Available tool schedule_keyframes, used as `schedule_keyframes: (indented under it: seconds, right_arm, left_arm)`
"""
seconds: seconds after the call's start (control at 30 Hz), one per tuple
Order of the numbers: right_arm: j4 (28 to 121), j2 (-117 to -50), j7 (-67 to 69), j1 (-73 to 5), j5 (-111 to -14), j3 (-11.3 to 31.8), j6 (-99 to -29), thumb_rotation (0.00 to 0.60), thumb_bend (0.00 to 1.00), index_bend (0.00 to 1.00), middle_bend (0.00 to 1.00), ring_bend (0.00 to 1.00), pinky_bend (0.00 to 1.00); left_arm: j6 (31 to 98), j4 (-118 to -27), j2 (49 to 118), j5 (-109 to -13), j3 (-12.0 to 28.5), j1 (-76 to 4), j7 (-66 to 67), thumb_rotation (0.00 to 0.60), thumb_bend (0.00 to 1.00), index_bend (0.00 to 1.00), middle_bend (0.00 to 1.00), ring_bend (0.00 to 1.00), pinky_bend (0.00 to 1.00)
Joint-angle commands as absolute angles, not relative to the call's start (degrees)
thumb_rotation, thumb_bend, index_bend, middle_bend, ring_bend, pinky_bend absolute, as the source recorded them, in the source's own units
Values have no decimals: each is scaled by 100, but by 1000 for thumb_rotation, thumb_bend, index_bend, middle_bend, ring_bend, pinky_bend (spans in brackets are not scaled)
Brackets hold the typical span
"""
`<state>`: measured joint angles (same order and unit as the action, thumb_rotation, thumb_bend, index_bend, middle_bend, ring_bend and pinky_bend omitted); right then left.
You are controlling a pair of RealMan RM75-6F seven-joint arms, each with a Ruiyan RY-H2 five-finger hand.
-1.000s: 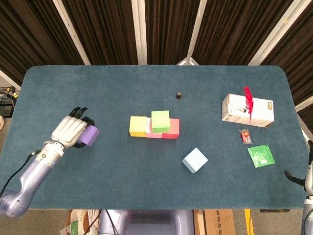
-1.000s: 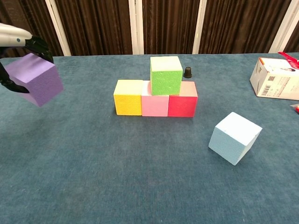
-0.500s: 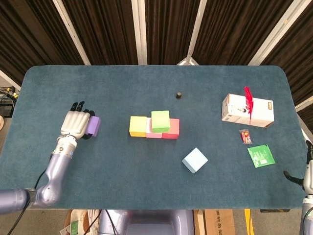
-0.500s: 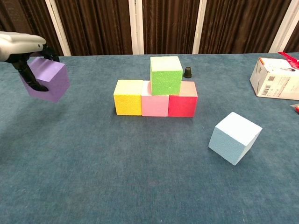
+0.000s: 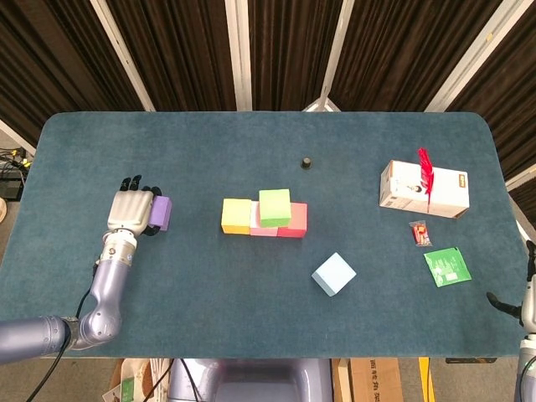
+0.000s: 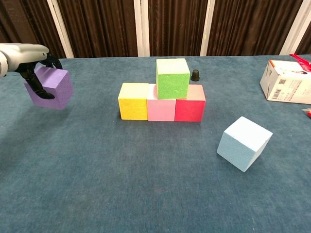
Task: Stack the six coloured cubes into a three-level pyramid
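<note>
Dark curtains back a blue-carpeted table (image 5: 209,327). At far left, the left hand (image 5: 130,211) grips the purple cube (image 6: 50,86), fingers partly hiding it. Only the right hand (image 5: 528,303)'s edge shows; its fingers' state is unclear.

The stack of cubes (image 5: 264,216) is the chief obstacle: a yellow cube (image 6: 133,101), pink cube (image 6: 161,104) and red cube (image 6: 190,103) touch in a row, with a green cube (image 6: 172,78) on top over the pink and red ones. The yellow cube's top is bare, open from above and from the left. Left of the stack, bare table (image 5: 193,276) runs as far as the left hand (image 5: 131,209), which holds a purple cube (image 6: 50,86) off the surface. Just behind the stack stands a small black knob (image 6: 195,75). In front and to the right lies a tilted light-blue cube (image 6: 243,143), apart from the stack. A white carton (image 5: 424,189) stands well to the right.
</note>
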<state>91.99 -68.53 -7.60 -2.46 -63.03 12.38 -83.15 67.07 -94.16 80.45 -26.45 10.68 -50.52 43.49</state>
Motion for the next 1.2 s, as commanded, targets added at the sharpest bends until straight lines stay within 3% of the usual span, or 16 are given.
schedule_keyframes:
  seconds: [0.03,0.47,0.7,0.87,1.03,1.2]
  right_arm:
    - [9198,-6859,-773,-256,-6299,1239,-8301,600,129,0,27,0,0]
    - [9200,-6869,-802,-254,-6277,1253,-8307,600,129,0,26,0,0]
    - [9180,-6892,-816,-261,-6284,1257,-8313,600,129,0,26,0,0]
    - [9188,-6909,-840,-262,-6301,1247,-8326,600,129,0,26,0,0]
    - [9192,-6914,-851,-264,-6283,1251,-8314,600,129,0,26,0,0]
    - [9211,-6935,-896,-273,-6287,1227,-8292,600,129,0,27,0,0]
  left_arm:
    - [6616,-9363,8035,-2632,1063,-5030,4307,600,329,260,274,0,0]
    - [6360,-9255,7962,-2501,1016,-4956,4220,600,321,173,183,0,0]
    - [6401,-9831,7505,-2263,1045,-4965,4382,600,288,93,68,0,0]
    - [6406,-10255,7032,-2625,1195,-4891,4111,600,288,72,55,0,0]
    - [5597,-10510,6313,-3670,1146,-4691,3426,600,299,72,61,0,0]
    - [4217,-10156,5676,-5743,1015,-4392,1974,600,326,104,81,0,0]
